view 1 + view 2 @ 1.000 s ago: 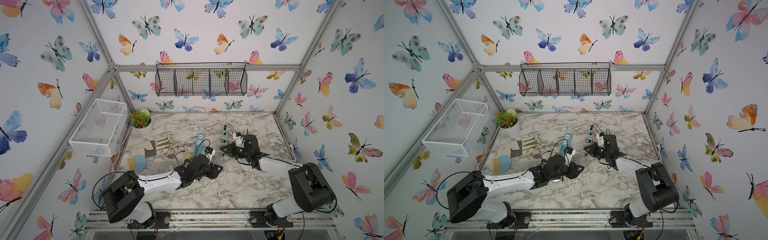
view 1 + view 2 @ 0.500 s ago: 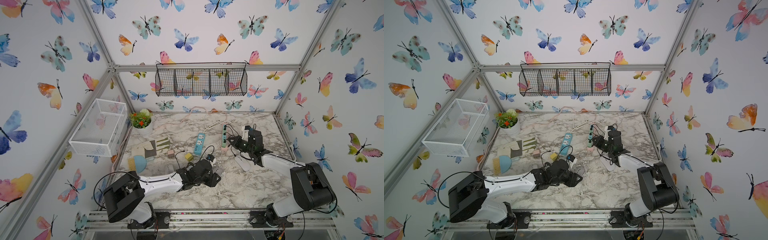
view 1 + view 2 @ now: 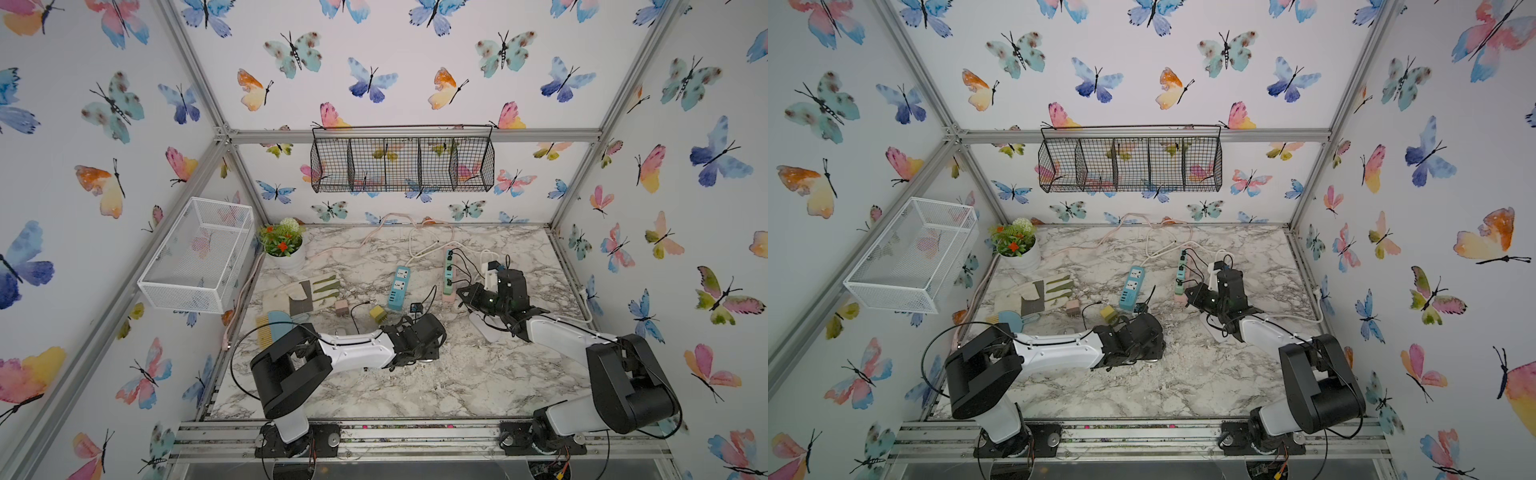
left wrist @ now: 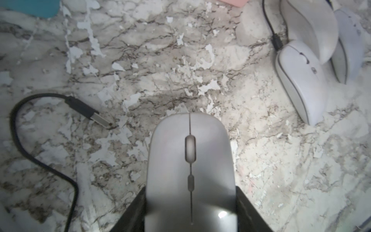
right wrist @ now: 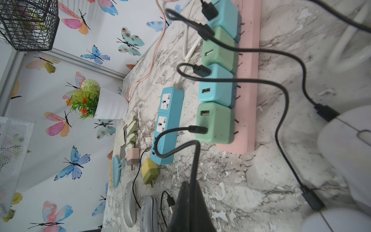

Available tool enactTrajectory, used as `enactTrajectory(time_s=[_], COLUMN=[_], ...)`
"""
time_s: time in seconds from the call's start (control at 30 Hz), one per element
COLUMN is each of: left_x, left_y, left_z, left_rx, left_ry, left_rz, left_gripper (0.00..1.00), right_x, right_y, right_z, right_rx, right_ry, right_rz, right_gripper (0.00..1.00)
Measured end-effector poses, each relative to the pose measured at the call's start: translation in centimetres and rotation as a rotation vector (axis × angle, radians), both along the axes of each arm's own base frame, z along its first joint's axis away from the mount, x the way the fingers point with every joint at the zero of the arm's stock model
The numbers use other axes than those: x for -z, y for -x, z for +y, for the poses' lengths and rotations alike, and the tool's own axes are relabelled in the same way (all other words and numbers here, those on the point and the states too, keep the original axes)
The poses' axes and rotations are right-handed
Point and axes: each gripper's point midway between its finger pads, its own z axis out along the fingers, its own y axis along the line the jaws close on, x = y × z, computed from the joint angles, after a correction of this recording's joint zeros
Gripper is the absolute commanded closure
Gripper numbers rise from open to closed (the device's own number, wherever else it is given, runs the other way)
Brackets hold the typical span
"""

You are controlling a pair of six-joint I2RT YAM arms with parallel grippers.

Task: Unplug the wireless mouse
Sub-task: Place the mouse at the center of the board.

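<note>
Grey plastic fills the lower middle of the left wrist view. The grey mouse point(image 4: 190, 160) lies flat on the marble table point(image 3: 415, 395), and the left gripper point(image 4: 190, 204) clamps its rear flanks with the jaws part-way apart. Both top views hide this mouse under the wrist. Close beside it a loose USB plug point(image 4: 100, 118) rests on the marble with its metal end free. Only the right wrist view shows the right gripper point(image 5: 188, 186) squeezed fully closed on a black cable point(image 5: 174, 148). That cable loops back to the nearest green charger point(image 5: 214, 122) on the pink power strip point(image 5: 249, 80).

A potted plant point(image 3: 284, 245) stands in the far left corner. The blue power strip point(image 3: 399, 286) lies just beyond the left gripper. The near half of the table is open marble from side to side. White mice point(image 4: 299, 80) crowd the space below the right arm.

The left arm stretches low from its near-left base, with the forearm almost level and the wrist at mid-table. The right arm reaches far and leftward from its near-right base. Its gripper is beside the near end of the pink strip.
</note>
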Motion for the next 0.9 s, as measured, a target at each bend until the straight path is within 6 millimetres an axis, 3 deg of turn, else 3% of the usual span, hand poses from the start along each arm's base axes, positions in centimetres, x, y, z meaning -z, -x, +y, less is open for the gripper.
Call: enactTrajectory(time_s=[0.2,0.37,0.53,0.7,0.77,0.9], left_x=[1.2,1.4,1.6,1.5,1.4,0.7], left_y=[-0.6,-1.0,-1.0,-1.0,-0.9,-0.6], left_z=[0.8,0.9,0.9,0.8,0.9,1.6], left_rx=[-0.06,-0.085,-0.09,-0.085,-0.08,-0.068], left_ry=[-0.074,-0.095,-0.099,-0.087,-0.084,-0.082], left_rz=[0.01,-0.002,0.0,-0.002,-0.006,-0.015], left_gripper=[1.0,0.8,0.43,0.18,0.11,0.08], right_x=[0.2,0.5,0.8,1.0,1.2,1.8], right_y=[0.3,0.5,0.7,1.0,1.1,1.4], right_z=[-0.1,-0.2,-0.1,-0.1,-0.1,-0.2], right_rx=[-0.006,-0.008,-0.014,-0.023,-0.026,-0.042], right_ry=[0.011,0.016,0.016,0.016,0.025,0.053], right_rz=[0.004,0.01,0.02,0.026,0.032,0.046], right_gripper=[0.98,0.98,0.98,0.98,0.98,0.97])
